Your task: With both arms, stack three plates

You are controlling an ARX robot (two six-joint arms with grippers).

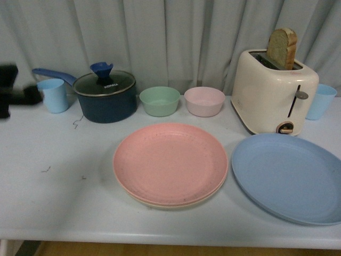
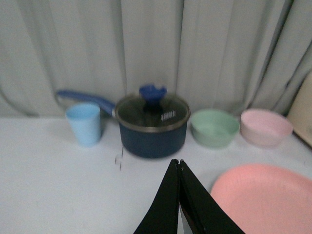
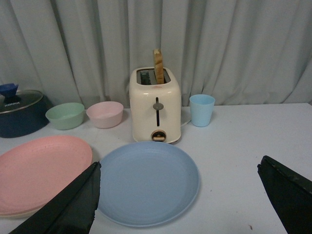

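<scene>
The pink plate (image 1: 170, 162) lies on the beige plate, of which only the rim (image 1: 176, 204) shows, at the table's middle front. The light blue plate (image 1: 290, 178) lies alone to their right. A blurred black part of my left arm (image 1: 13, 90) shows at the far left edge. In the left wrist view my left gripper (image 2: 178, 163) is shut and empty, above the table left of the pink plate (image 2: 265, 200). In the right wrist view my right gripper (image 3: 179, 168) is open wide and empty, its fingers on either side above the light blue plate (image 3: 146, 183). The pink plate (image 3: 41, 165) lies beside it.
Along the back stand a light blue cup (image 1: 54, 95), a dark blue lidded pot (image 1: 105, 96), a green bowl (image 1: 159, 101), a pink bowl (image 1: 204, 101), a cream toaster (image 1: 272, 98) holding a bread slice (image 1: 281, 48), and another blue cup (image 1: 321, 101). A curtain hangs behind.
</scene>
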